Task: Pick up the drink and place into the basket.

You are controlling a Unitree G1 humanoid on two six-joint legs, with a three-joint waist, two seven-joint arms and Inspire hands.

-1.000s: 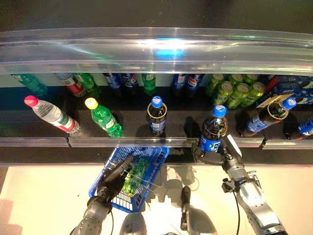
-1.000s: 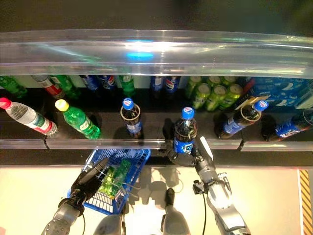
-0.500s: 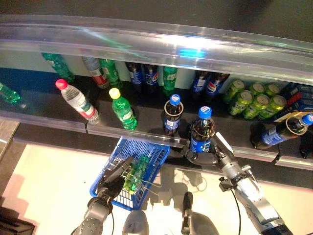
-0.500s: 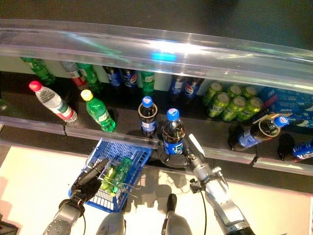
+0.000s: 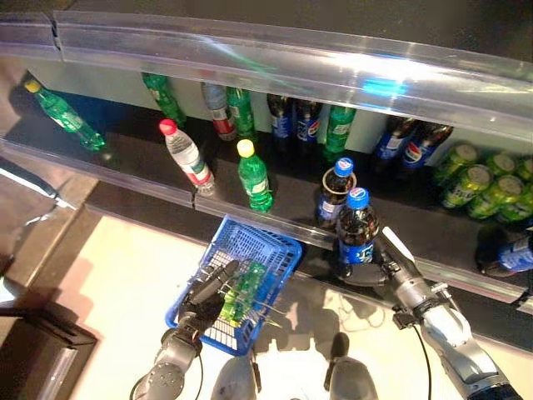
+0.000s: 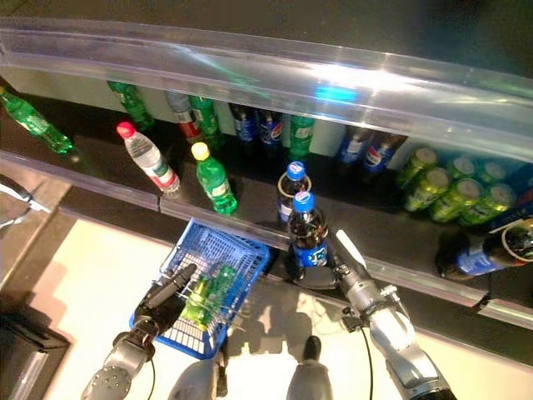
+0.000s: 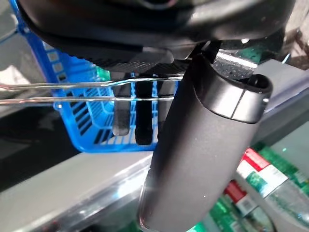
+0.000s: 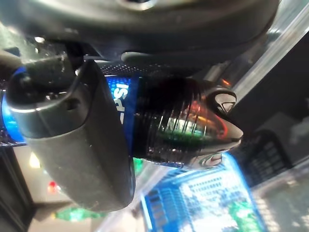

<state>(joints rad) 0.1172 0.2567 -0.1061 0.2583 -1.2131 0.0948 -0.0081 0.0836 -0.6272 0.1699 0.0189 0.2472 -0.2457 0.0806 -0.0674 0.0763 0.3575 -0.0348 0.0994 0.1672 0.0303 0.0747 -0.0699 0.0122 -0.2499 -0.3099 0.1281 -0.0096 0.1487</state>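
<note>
My right hand (image 5: 385,268) is shut on a dark cola bottle (image 5: 356,239) with a blue cap and blue label, held upright just above the shelf's front lip, to the right of the blue basket. The right wrist view shows the fingers and thumb (image 8: 72,140) wrapped round the bottle (image 8: 178,123). My left hand (image 5: 204,296) is shut on the thin wire handles (image 7: 87,92) of the blue basket (image 5: 275,250), which hangs in front of the shelf. A green bottle (image 5: 241,287) lies inside the basket.
A dark shelf (image 5: 150,179) with a clear front rail holds a second cola bottle (image 5: 336,190), a green bottle (image 5: 254,175), a water bottle (image 5: 185,154), more bottles at the back and green cans (image 5: 483,179) at the right. A clear cover (image 5: 291,62) runs above.
The camera has swung, shifting the whole scene right. My right hand has carried the cola bottle left, off the shelf's surface toward the basket. The basket stays held.
</note>
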